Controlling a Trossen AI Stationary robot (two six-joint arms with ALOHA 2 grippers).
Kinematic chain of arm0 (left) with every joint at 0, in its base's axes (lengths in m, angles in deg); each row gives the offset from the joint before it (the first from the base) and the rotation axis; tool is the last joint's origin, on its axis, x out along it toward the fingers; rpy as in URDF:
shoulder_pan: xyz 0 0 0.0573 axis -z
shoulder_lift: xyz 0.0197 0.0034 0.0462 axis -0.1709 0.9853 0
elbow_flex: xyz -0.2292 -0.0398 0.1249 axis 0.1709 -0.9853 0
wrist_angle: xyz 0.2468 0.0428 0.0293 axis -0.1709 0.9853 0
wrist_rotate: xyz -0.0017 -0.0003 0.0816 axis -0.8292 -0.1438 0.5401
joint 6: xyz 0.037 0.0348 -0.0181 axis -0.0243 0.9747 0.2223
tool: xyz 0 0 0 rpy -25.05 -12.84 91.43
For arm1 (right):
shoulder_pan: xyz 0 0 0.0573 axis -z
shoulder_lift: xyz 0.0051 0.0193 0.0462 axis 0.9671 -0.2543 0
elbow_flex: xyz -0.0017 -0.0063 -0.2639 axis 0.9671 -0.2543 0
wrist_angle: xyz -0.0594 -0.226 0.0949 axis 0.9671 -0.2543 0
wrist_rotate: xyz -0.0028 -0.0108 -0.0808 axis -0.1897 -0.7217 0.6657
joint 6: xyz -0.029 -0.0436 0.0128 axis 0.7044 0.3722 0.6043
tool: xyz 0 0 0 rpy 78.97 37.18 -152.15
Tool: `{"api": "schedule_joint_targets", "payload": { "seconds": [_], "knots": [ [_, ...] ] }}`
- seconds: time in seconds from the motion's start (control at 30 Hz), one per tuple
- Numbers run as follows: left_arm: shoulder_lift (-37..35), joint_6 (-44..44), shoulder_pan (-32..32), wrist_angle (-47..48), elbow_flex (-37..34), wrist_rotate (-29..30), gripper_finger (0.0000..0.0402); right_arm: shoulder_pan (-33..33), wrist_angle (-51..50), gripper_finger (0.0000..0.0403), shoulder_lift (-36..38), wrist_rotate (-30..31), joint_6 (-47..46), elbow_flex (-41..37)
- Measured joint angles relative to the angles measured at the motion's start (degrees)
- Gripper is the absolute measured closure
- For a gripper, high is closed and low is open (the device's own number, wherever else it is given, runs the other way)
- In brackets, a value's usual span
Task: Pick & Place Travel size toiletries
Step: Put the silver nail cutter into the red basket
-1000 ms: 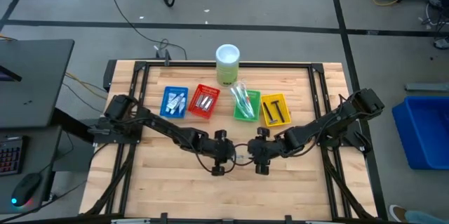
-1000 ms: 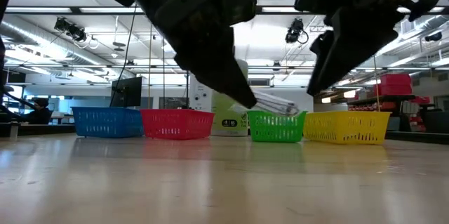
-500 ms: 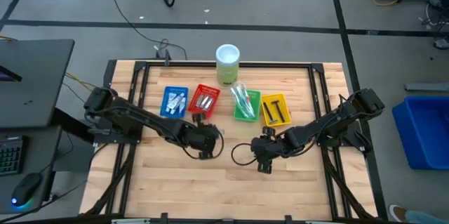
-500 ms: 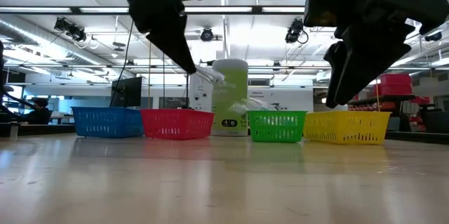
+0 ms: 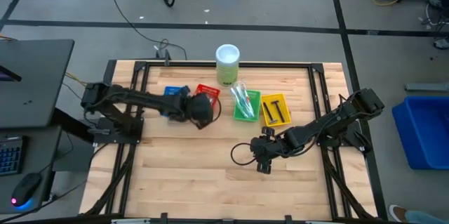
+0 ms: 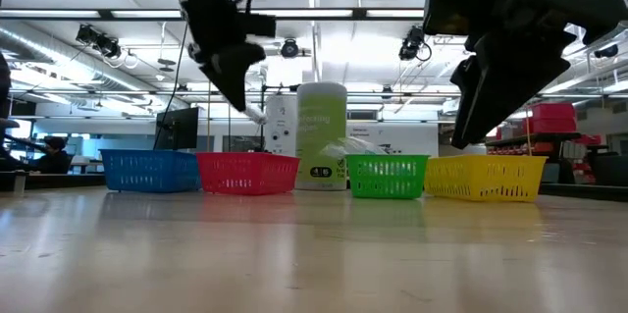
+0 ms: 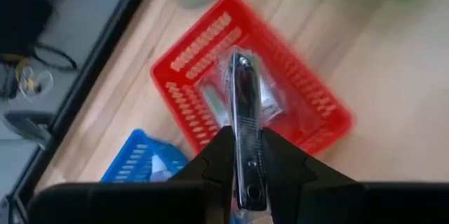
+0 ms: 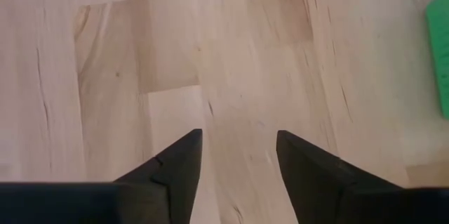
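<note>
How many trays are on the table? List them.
4, in a row: blue tray, partly under the left arm from above; red tray; green tray; yellow tray.

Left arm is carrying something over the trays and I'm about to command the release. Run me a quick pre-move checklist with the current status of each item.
1. Left tool shut on the metal nail clipper: ok.
2. Left tool positioned over the red tray: ok, the wrist view looks straight down into it.
3. Red tray already holds similar metal items with room left: ok.
4. Height above the tray low enough for a gentle drop: cannot tell.
5. Right tool open, empty, over bare table, away from the trays: ok.
6. Pale green cylinder behind the trays out of the left arm's way: ok.
</note>
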Motion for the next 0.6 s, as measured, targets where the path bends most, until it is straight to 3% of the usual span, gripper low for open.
{"api": "schedule_joint_targets", "payload": {
  "seconds": [0.37, 0.6],
  "knots": [
    [0.54, 9.08, -13.03, -12.23, -3.89, -14.87, 0.0342, 0.00, 0.24, 0.0192, 0.00, 0.01, 0.02, 0.00],
    [0.95, 12.15, -14.13, -16.95, -7.84, -16.02, 0.0345, 0.00, 0.35, 0.0200, 0.00, 0.02, 0.28, 0.00]
  ]
}}
